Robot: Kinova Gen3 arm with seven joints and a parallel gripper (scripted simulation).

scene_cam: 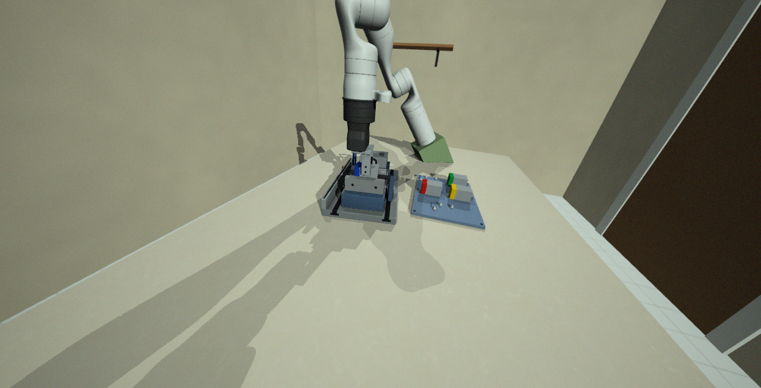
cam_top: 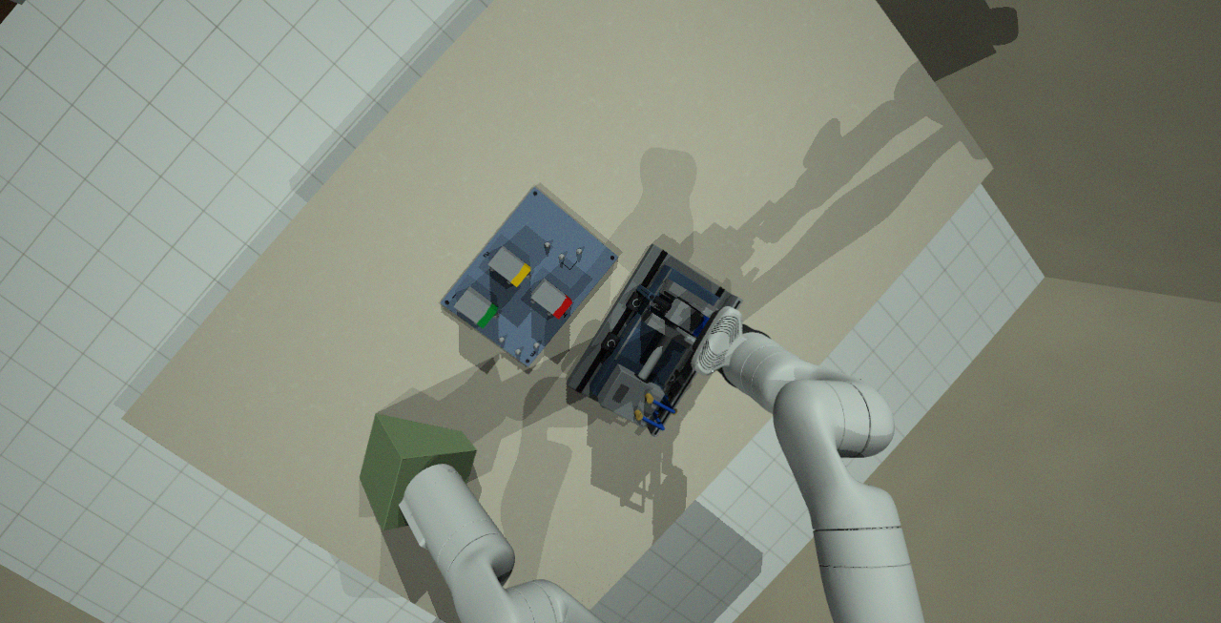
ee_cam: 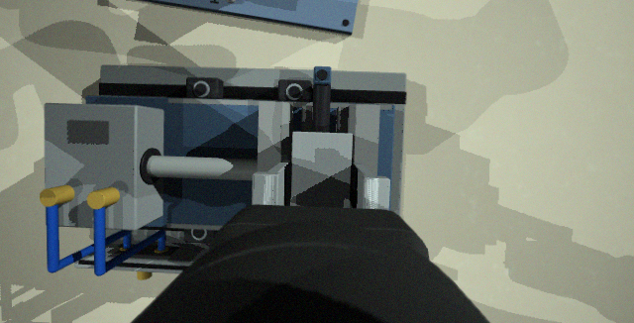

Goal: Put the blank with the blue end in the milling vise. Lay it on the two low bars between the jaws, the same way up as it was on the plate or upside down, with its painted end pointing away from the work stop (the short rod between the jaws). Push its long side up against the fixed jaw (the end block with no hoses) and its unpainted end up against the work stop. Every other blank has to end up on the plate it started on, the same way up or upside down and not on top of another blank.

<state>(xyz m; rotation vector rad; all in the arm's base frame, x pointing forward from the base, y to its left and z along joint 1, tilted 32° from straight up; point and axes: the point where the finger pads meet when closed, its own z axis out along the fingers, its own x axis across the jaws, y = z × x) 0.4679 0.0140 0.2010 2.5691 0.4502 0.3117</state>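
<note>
My gripper (ee_cam: pixel 320 177) (scene_cam: pixel 365 163) is shut on the blue-ended blank (ee_cam: pixel 322 155) (cam_top: pixel 680 314), above the milling vise (cam_top: pixel 589 345) (scene_cam: pixel 364 199). The blank's blue end (scene_cam: pixel 357 169) (cam_top: pixel 701 326) points away from the work stop (ee_cam: pixel 322 107); the wrist hides it in the wrist view. The unpainted end faces the stop and looks close to it; contact cannot be told. The blank appears higher than the fixed jaw (ee_cam: pixel 364 127) (scene_cam: pixel 364 184) and partly overlaps its inner edge in the wrist view. The moving jaw (ee_cam: pixel 271 130) is on the other side. The low bars are mostly hidden.
The blue plate (cam_top: pixel 546 214) (scene_cam: pixel 446 217) beside the vise bears blanks with red (cam_top: pixel 562 306), yellow (cam_top: pixel 521 275) and green (cam_top: pixel 487 315) ends. Blue hoses (ee_cam: pixel 99 239) rise at the vise's cylinder end. A second arm stands by a green block (cam_top: pixel 383 466).
</note>
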